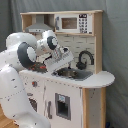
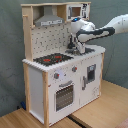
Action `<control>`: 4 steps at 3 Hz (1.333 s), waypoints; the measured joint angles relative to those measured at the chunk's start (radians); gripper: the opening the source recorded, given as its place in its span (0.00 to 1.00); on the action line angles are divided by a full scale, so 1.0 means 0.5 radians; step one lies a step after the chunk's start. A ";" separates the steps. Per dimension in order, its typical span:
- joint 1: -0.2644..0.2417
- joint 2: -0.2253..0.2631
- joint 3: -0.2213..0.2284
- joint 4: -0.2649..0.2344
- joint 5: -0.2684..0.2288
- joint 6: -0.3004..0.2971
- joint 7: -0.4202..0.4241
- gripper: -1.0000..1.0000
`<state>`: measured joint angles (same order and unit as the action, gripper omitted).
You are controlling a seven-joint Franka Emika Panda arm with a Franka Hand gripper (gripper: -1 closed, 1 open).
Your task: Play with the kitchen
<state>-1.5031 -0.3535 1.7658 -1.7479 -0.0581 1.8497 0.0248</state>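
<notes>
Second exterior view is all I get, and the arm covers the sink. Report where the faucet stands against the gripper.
Observer: In the first exterior view the black faucet stands apart from the gripper, on the first exterior view's right of it.
Operator: Now give me the gripper's place over the sink.
Observer: It hangs over the first exterior view's left end of the sink. I cannot tell whether it touches the basin.

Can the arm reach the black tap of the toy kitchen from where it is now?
Probably yes. The arm already hangs over the sink, its pincer close to the black tap, and nothing visible stands between them.
</notes>
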 joint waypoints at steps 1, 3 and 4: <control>-0.124 -0.006 0.133 0.019 0.056 0.052 0.037 1.00; -0.359 -0.011 0.339 0.010 0.203 0.070 0.035 1.00; -0.359 -0.011 0.340 0.009 0.205 0.070 0.035 0.00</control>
<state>-1.6824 -0.3589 1.9359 -1.7431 0.0443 1.8844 0.0424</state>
